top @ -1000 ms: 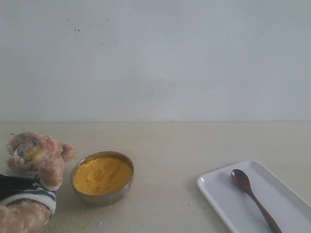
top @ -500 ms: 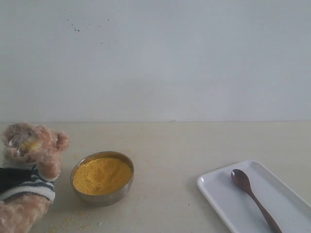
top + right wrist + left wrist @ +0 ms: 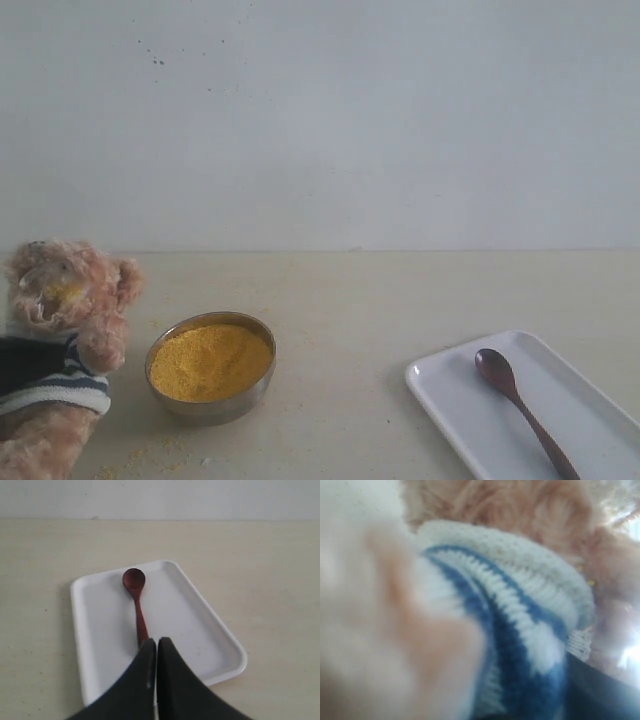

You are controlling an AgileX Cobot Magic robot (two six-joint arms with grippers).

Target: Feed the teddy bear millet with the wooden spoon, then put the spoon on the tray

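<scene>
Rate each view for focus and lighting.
Exterior view: even soft light, faint shadow by the bowl. Left wrist view: too close to the bear, badly blurred, with glare at one edge. Right wrist view: spoon and tray sharp, the shut claw dark in front.

Your exterior view looks low across the counter (image 3: 380, 300); the right wrist view shares its tray (image 3: 470, 415); the left sits against the teddy bear (image 3: 510, 505).

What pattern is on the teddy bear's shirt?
Navy-and-white stripes; the left wrist view shows the teddy bear's shirt best, close up.
</scene>
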